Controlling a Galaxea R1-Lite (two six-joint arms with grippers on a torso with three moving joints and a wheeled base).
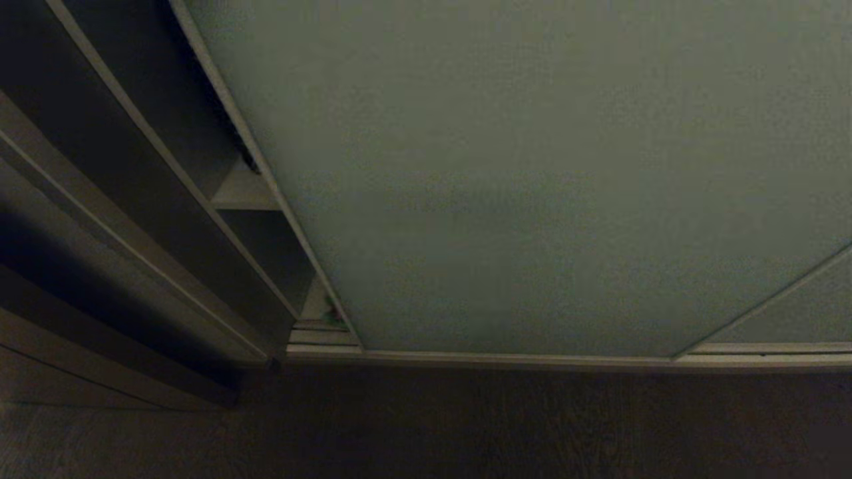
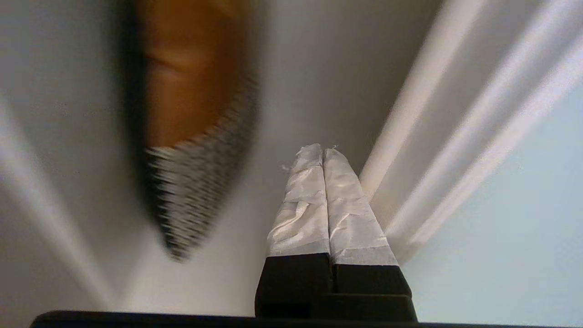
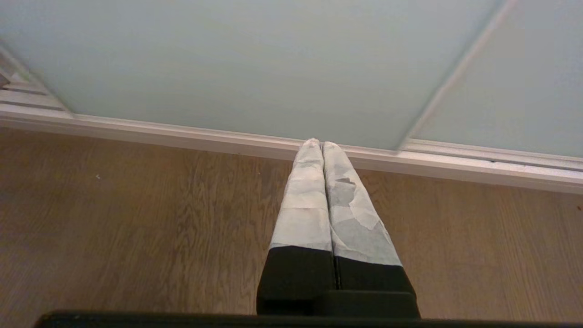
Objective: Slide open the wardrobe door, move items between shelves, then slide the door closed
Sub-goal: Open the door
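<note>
Dark wooden floor [image 1: 466, 426] fills the near part of the head view, and beyond it runs the bottom track [image 1: 532, 359] of the wardrobe. On that track the sliding wardrobe door [image 1: 532, 186] covers nearly the whole width, leaving only a narrow gap at its left edge. Through the gap, slivers of the shelves [image 1: 245, 193] show, and low down a small scrap of colour that I cannot identify; the plush toy cannot be made out with any certainty. Neither arm appears in the head view.

At the left wrist, the left end effector [image 2: 322, 150] has its taped fingers pressed together with nothing between them. It points into the pale wardrobe interior beside the door frame, with a smeared orange and grey-striped object [image 2: 191, 136] off to one side; how close that object is I cannot tell. The right end effector [image 3: 322, 143] is likewise closed and empty, hanging over the floor near the track, apparently parked.

Judging by the narrow gap, the door is either barely opened or nearly shut. The risks from here: closed fingers slipping off the slim frame edge when pushing, so the panel does not travel; the left arm or the striped object being caught in the gap if the panel slides left; and an angled push binding the panel in its track.
</note>
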